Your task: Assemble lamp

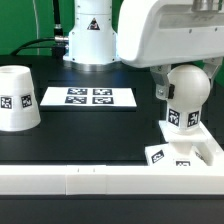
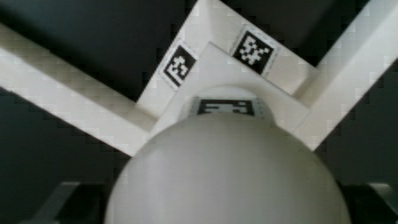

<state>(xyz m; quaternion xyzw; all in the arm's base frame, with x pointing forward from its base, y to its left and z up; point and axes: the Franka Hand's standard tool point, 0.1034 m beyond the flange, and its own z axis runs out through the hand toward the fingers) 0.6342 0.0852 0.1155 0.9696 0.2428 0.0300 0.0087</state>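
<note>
Bulb stands upright on the base, over at the exterior view's right, round head up and its neck tag facing the camera. The base lies flat on the black surface, right up against the long rail. The arm hangs directly above. One of the dark fingers shows at the side of the bulb's head. In the wrist view the fingers are only blurred shapes flanking that head, but they are pressing on it. The shade sits mouth down at the exterior view's left, well apart from the bulb. The marker board lies between them, further back.
</note>
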